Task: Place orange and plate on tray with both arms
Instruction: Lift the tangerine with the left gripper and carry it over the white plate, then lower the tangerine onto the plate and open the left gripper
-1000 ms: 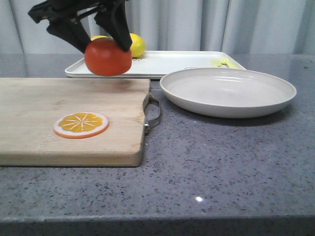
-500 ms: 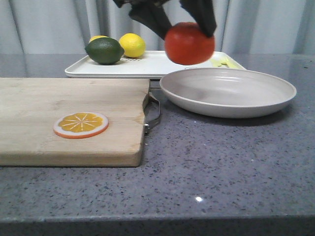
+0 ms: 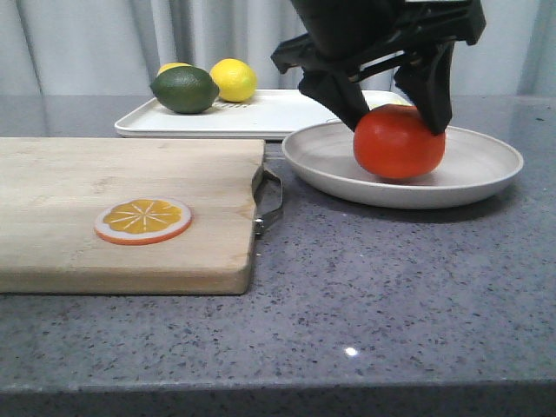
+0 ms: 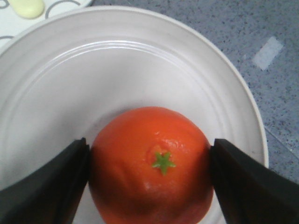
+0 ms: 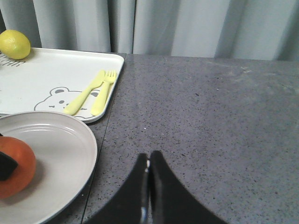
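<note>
Where seated in plate (image 3: 486, 169), at tray's (image 3: 287, 113) 5 o'clock: orange (image 3: 399, 142), clamped by left gripper (image 3: 395, 117). Right gripper (image 5: 148, 186): pressed closed, empty. Step: setting orange down. Next, likely: release, then lift plate onto tray.

Soft, even, bright light fills all 3 views, with faint shadows beneath the round off-white plate (image 3: 403, 162) and mild softness throughout.

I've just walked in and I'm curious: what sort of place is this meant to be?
Probably a mock kitchen counter: a speckled grey stone-like worktop, a wooden cutting board and a plate with an orange, against plain grey curtains.
</note>
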Controlling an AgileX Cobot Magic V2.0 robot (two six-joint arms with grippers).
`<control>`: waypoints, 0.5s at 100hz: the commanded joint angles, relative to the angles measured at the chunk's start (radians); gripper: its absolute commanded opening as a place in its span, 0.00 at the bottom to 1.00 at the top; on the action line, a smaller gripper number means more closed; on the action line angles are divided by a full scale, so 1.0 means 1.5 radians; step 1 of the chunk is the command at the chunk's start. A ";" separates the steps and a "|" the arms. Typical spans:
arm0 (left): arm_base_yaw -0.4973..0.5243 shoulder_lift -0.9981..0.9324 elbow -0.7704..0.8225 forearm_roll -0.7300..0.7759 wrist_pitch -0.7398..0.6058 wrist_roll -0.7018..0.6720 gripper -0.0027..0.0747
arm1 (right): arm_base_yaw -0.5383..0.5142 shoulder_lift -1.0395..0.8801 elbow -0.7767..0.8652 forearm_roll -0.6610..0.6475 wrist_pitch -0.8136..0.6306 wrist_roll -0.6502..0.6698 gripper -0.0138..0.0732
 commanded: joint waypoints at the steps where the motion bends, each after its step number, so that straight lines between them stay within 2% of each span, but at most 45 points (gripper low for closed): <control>1: -0.004 -0.039 -0.025 -0.014 -0.028 0.001 0.47 | -0.003 0.003 -0.025 -0.007 -0.057 -0.003 0.08; 17: -0.004 -0.039 -0.025 -0.009 -0.028 0.001 0.49 | -0.003 0.003 -0.025 -0.007 -0.057 -0.003 0.08; 36: -0.004 -0.039 -0.025 -0.002 -0.028 0.001 0.70 | -0.003 0.003 -0.025 -0.007 -0.057 -0.003 0.08; 50: -0.003 -0.039 -0.025 -0.002 -0.028 0.001 0.77 | -0.003 0.003 -0.025 -0.007 -0.056 -0.003 0.08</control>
